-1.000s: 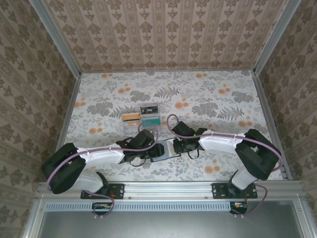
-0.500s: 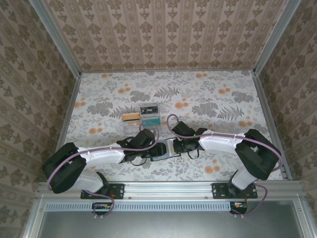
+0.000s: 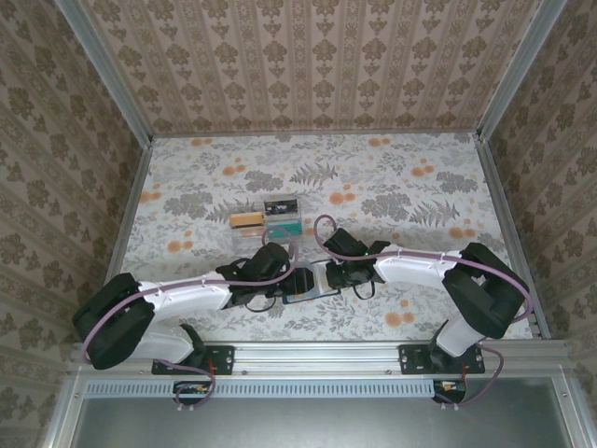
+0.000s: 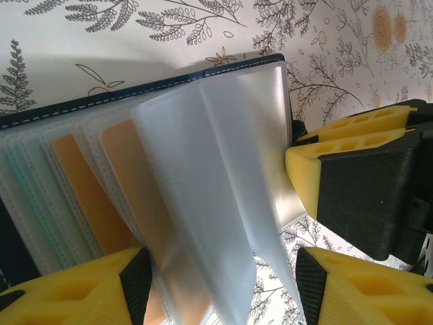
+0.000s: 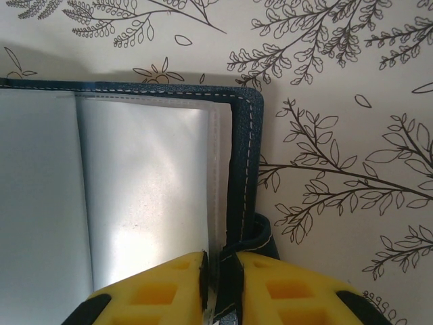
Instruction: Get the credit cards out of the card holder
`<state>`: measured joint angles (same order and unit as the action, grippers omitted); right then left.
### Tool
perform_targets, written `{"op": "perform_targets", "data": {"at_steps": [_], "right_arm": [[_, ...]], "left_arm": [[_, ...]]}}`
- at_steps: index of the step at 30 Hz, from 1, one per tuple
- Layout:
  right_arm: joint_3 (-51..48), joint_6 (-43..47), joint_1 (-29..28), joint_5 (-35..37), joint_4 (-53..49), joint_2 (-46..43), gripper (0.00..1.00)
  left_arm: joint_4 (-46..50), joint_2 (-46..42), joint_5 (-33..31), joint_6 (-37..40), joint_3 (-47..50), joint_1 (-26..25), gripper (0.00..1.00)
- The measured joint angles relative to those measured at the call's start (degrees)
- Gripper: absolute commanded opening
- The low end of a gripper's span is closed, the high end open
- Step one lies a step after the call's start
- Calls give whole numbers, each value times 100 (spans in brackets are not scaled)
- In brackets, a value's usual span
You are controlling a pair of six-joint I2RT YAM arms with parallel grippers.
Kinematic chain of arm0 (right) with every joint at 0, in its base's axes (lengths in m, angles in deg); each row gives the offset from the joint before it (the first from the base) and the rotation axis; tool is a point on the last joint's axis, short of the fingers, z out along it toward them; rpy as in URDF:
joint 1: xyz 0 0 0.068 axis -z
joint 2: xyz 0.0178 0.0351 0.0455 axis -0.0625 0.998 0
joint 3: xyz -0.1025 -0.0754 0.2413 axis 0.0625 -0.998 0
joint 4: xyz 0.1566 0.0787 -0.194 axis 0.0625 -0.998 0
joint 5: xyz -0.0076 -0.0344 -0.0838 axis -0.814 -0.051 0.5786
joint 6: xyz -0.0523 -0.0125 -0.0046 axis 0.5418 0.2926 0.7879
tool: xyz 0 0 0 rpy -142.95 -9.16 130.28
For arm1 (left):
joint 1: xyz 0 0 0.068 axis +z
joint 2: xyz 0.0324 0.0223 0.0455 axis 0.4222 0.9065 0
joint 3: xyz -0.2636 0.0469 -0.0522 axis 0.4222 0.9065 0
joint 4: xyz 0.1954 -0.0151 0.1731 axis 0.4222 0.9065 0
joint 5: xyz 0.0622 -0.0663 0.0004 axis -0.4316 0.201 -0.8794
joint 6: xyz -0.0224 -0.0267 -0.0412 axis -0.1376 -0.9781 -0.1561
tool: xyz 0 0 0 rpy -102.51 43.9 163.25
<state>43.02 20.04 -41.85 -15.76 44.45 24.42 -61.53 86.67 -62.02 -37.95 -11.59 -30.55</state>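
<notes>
Overhead, the card holder (image 3: 305,285) lay open on the floral bench (image 3: 410,187) near the front edge, between the two arms' tips, with a clear box (image 3: 267,217) close behind it. That view was too small to show either grip.

The left wrist view filled it in. The left end effector (image 4: 216,298) stood open, its yellow fingers (image 4: 74,291) wide apart at either side of the fanned see-through sleeves (image 4: 223,176), with several sleeves lifted between them. Two orange credit cards (image 4: 128,176) sat in pockets left of the raised sleeves. Further left was possibly a teal-edged one, too faint to be sure. A second yellow-and-black end effector sat against the holder's right edge.

The right wrist view showed no cards, just an empty-looking grey sleeve and the navy stitched cover corner. The right end effector (image 5: 215,284) was closed, pinching the cover's edge, with a sleeve edge in the narrow gap too.
</notes>
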Motion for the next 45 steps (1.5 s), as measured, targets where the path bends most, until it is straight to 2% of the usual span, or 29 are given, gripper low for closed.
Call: {"op": "perform_targets", "data": {"at_steps": [6,10,15,26,36,45], "right_arm": [[0,-22,0,0,2,0,23],[0,-42,-13,-2,4,0,26],[11,-61,-22,0,2,0,27],[11,-87,-22,0,2,0,27],[11,-90,-22,0,4,11,27],[11,-105,-22,0,4,11,27]], "left_arm": [[-2,0,44,44,0,-7,66],[-4,0,61,72,0,-44,77],[-2,2,59,87,0,-70,84],[52,72,13,85,-2,-70,83],[798,-328,-382,90,-66,-70,81],[577,-122,-291,96,-66,-70,77]]}}
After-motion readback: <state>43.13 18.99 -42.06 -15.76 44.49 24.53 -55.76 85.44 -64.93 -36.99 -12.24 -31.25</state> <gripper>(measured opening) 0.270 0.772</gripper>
